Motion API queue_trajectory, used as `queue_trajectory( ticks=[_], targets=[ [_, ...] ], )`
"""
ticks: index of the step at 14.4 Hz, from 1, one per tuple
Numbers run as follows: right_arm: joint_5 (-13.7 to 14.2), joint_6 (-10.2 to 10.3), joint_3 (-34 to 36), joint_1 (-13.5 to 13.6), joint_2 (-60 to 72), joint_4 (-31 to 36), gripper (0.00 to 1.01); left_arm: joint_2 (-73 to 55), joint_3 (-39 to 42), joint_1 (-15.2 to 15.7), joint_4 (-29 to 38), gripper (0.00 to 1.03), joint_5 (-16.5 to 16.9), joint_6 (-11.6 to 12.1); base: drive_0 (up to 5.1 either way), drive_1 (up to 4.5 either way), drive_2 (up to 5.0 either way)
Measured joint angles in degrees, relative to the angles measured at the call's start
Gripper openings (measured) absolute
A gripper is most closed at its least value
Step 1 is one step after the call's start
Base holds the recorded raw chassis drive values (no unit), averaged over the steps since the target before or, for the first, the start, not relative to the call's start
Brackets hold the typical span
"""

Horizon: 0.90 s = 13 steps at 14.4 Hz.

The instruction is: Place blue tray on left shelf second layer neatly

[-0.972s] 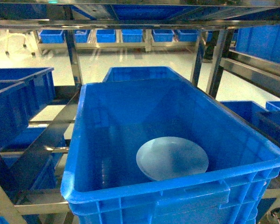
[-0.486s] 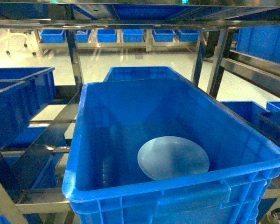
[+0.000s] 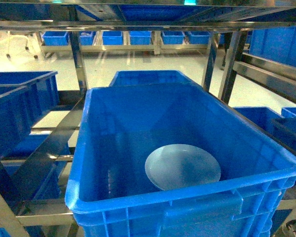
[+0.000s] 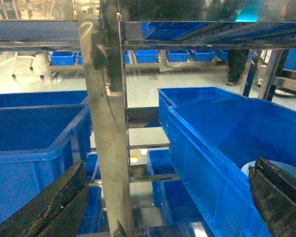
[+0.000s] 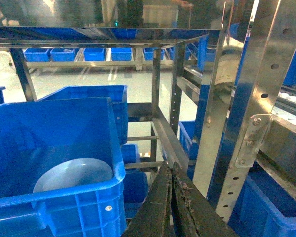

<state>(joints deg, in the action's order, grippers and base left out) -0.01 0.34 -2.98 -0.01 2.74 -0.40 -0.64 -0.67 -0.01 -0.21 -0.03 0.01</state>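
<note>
Starting from the left gripper (image 4: 167, 197), jaws spread wide and empty, and the right gripper (image 5: 171, 207), jaws pressed together on nothing: the blue tray (image 3: 182, 167) lies flat on the floor of the big blue crate (image 3: 138, 197), untouched. Reaching it likely means descending inside the crate's near wall, clear of the left shelf (image 4: 106, 123) upright.

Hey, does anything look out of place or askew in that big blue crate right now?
No, the blue tray sits inside the big crate, lying flat. Nothing looks spilled or damaged.
</note>
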Motion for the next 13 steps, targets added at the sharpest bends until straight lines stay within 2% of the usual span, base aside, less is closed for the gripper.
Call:
queue_trajectory(
  ticks=[5,9,10,13],
  targets=[
    [0.0,-0.1,2.1,0.0,-2.4,0.1,0.02,0.0,0.0,0.0,0.0,0.98,-0.1,0.0,0.0,0.00,0.0],
    [0.0,-0.1,2.1,0.0,-2.4,0.2,0.57,0.0,0.0,0.0,0.0,0.98,0.0,0.0,0.0,0.00,0.0],
    [0.0,-0.1,2.1,0.0,-2.4,0.2,0.76,0.0,0.0,0.0,0.0,0.98,0.0,0.0,0.0,0.00,0.0],
    [0.0,-0.1,2.1,0.0,-2.4,0.2,0.88,0.0,0.0,0.0,0.0,0.98,0.0,0.0,0.0,0.00,0.0]
  ],
)
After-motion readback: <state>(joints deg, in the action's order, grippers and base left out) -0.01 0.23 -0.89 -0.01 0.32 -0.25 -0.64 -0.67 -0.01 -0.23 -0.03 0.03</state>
